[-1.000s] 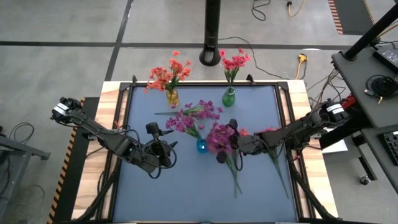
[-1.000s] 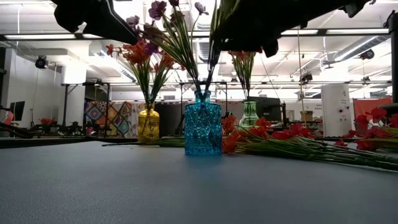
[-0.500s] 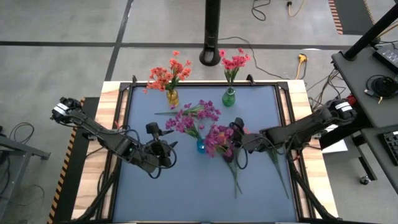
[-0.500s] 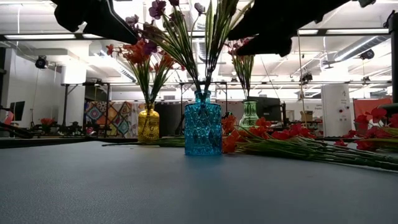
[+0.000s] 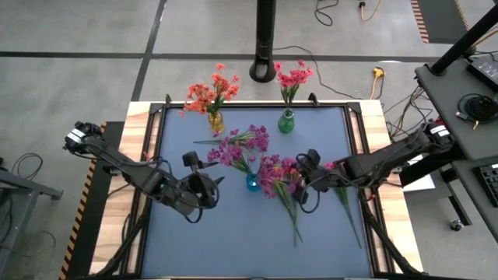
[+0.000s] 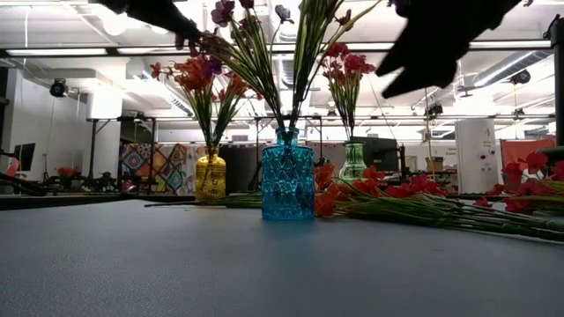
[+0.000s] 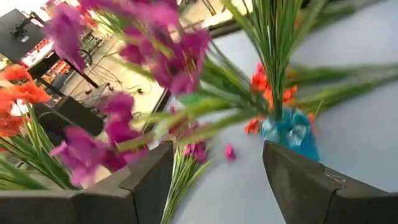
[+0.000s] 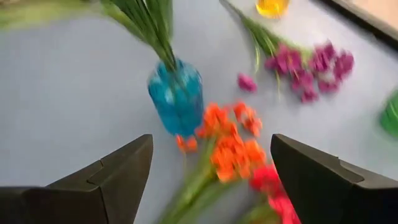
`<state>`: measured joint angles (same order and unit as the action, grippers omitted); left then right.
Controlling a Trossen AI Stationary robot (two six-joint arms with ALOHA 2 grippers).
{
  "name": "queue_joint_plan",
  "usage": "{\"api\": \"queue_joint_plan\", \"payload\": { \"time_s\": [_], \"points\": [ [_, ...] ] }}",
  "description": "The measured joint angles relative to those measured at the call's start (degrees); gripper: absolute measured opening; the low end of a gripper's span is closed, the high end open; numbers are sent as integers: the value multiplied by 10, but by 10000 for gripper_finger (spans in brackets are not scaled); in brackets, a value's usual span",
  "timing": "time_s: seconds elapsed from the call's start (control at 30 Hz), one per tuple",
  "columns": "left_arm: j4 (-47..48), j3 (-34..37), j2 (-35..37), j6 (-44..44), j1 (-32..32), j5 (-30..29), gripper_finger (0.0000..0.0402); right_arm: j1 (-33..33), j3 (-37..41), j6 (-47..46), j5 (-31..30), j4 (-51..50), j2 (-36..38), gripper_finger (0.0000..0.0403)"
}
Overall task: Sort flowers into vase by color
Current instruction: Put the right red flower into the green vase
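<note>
On the blue-grey table (image 5: 233, 241), purple-magenta sprigs (image 5: 274, 173) are standing in the faceted blue glass vase (image 6: 287, 184), the right gripper (image 5: 305, 173) hovering beside them, spread wide and empty.

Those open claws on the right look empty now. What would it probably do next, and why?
Probably reach for another loose stem. The right gripper is open and empty beside the blue vase, which already holds purple flowers, while orange flowers lie on the table just ahead of it.

Purple-magenta flowers (image 5: 272, 173) stand in the blue vase (image 5: 252, 183) at frame centre; orange flowers (image 5: 208, 92) and red-pink flowers (image 5: 292, 77) fill vases near the top edge. Loose sprigs (image 5: 342, 198) lie flat right of centre.
</note>
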<state>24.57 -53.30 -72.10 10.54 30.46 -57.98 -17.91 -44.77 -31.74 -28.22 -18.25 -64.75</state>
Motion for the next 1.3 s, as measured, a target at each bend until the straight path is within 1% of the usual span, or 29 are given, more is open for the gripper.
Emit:
{"api": "queue_joint_plan", "payload": {
  "time_s": [0.1,0.2,0.27,0.33,0.43,0.57,0.63,0.7,0.83,0.93,1.03,1.23,1.3],
  "points": [
    [6,-20,0,17,6,0,231,-10,0,-56,0,-65,14,320],
    [38,-41,0,61,15,1,231,-20,0,-139,6,-133,24,320],
    [73,-53,0,107,21,2,231,-23,0,-197,31,-169,26,317],
    [110,-63,0,157,27,15,231,-23,0,-246,69,-196,23,315],
    [149,-71,0,220,31,75,231,-25,0,-299,122,-222,10,311],
    [171,-70,0,254,33,166,231,-25,0,-343,184,-239,-13,308],
    [173,-70,0,260,33,196,231,-25,0,-360,213,-249,-21,309],
    [174,-70,0,261,35,212,231,-25,0,-379,240,-273,-26,309],
    [187,-70,0,261,37,215,231,-25,0,-418,282,-373,-27,304],
    [189,-70,0,261,37,209,231,-25,0,-449,287,-463,-28,299],
    [188,-70,0,261,37,192,231,-24,0,-470,302,-523,-29,296],
    [189,-70,0,261,37,181,231,-26,6,-474,337,-528,-31,295],
    [189,-70,0,260,37,180,231,-26,11,-473,338,-523,-37,295]
  ]
}}
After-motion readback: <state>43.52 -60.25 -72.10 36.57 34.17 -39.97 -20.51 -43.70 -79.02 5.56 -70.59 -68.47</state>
